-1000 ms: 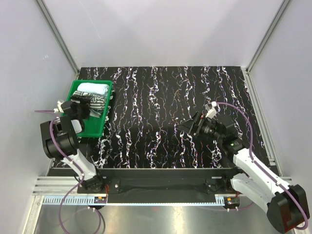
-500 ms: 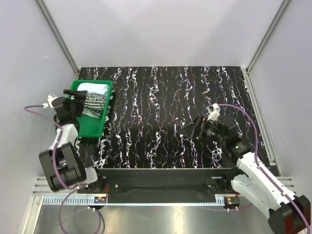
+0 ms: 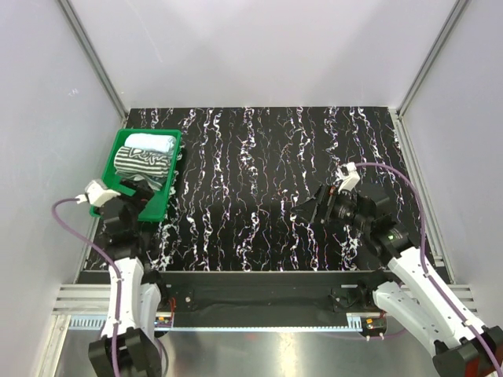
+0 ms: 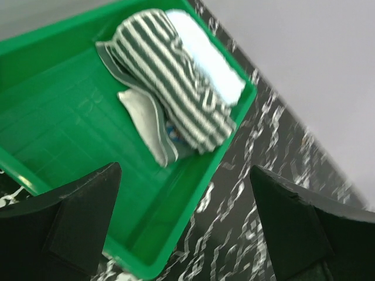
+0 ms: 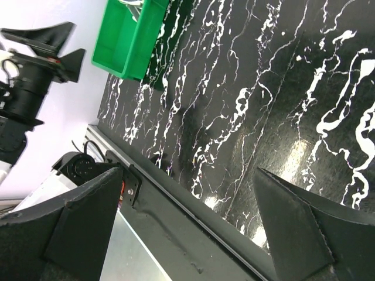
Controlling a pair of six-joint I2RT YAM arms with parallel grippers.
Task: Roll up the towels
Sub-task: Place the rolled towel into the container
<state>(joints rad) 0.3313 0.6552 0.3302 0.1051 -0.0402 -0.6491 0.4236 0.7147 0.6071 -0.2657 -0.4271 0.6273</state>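
Note:
The black-and-white striped towel [image 3: 141, 162] lies rolled in the green tray [image 3: 151, 209], with the rolled light blue towel [image 3: 149, 144] just behind it. In the left wrist view the striped roll [image 4: 170, 93] lies beside the blue roll [image 4: 205, 58], and a loose patterned edge sticks out below it. My left gripper [image 3: 140, 195] is open and empty at the tray's near end [image 4: 187, 234], apart from both towels. My right gripper [image 3: 313, 204] is open and empty above the dark table, right of centre [image 5: 187, 234].
The green tray [image 4: 70, 134] sits at the table's back left; its near half is bare. The black marbled table [image 3: 259, 173] has a metal rail along its near edge [image 5: 176, 193]. White walls close in the sides and back. The right wrist view shows the tray [image 5: 132, 41].
My left arm has drawn back from over the tray towards the near edge, its gripper now at the tray's near end. The right gripper has shifted only slightly. The towels have not moved.

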